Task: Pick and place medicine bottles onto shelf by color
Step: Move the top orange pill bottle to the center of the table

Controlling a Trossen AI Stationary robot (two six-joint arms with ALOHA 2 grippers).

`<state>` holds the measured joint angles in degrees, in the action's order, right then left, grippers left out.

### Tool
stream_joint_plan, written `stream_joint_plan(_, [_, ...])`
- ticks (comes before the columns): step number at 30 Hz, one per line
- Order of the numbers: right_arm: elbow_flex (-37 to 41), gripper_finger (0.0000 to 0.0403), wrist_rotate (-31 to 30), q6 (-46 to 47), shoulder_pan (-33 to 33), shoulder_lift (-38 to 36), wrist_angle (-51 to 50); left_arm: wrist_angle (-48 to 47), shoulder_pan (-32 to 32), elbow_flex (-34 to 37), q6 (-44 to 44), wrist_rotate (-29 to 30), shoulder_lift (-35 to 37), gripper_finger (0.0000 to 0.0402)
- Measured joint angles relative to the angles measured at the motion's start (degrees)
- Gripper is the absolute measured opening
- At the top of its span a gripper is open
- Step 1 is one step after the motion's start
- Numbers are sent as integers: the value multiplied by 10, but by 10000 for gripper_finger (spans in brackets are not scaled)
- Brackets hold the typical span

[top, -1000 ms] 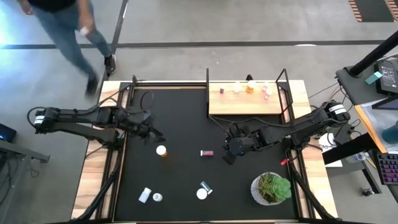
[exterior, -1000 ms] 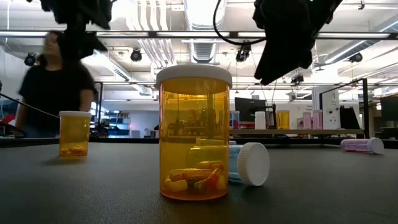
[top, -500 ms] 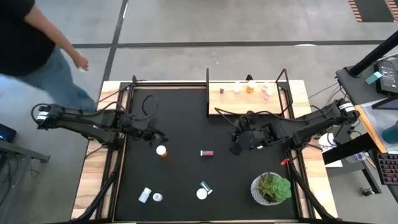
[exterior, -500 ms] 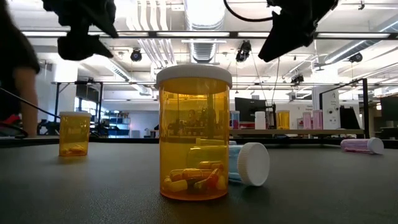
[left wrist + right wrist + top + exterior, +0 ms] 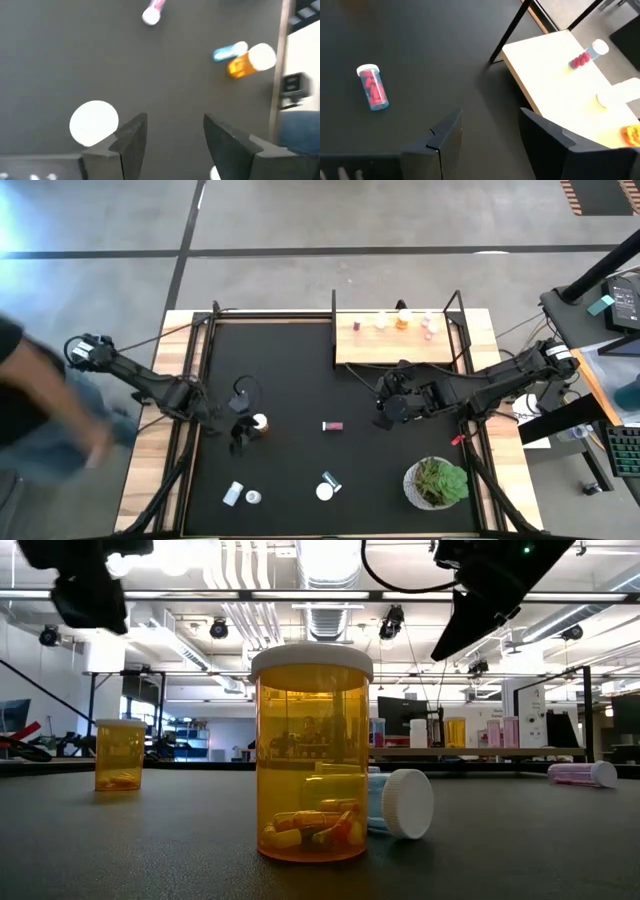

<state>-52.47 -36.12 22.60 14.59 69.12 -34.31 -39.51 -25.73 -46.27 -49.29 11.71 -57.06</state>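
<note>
My left gripper point(image 5: 240, 432) point(image 5: 172, 135) is open and empty. It points down, above the mat, just beside an upright orange bottle with a white cap point(image 5: 259, 423) point(image 5: 94, 122), which stands outside its fingers. My right gripper point(image 5: 384, 410) point(image 5: 487, 135) is open and empty, above the mat between a pink-red bottle lying on its side point(image 5: 332, 425) point(image 5: 371, 86) and the light-wood shelf point(image 5: 395, 350) point(image 5: 560, 85). The shelf holds several bottles point(image 5: 402, 320). One with red pills stands upright.
Near the front edge are an upright orange bottle point(image 5: 325, 491) point(image 5: 310, 755), a blue bottle lying beside it point(image 5: 331, 478) point(image 5: 400, 802) and two white ones point(image 5: 240, 495). A green potted plant point(image 5: 436, 482) stands at the front right. A person point(image 5: 40, 410) passes left of the table.
My left gripper has gone toward the table's near edge and come beside the orange bottle's cap. My right gripper has drawn a little toward the far edge and the shelf. The person has walked along the table's left side. No bottle has moved.
</note>
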Motion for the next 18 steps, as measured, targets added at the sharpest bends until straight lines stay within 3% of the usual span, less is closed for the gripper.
stream_joint_plan(9, [0,183,0,-31,0,0,3,-6,-14,-6,-10,8,-52,138])
stream_joint_plan(18, [0,183,0,-31,0,0,4,-2,-8,-4,80,10,-72,132])
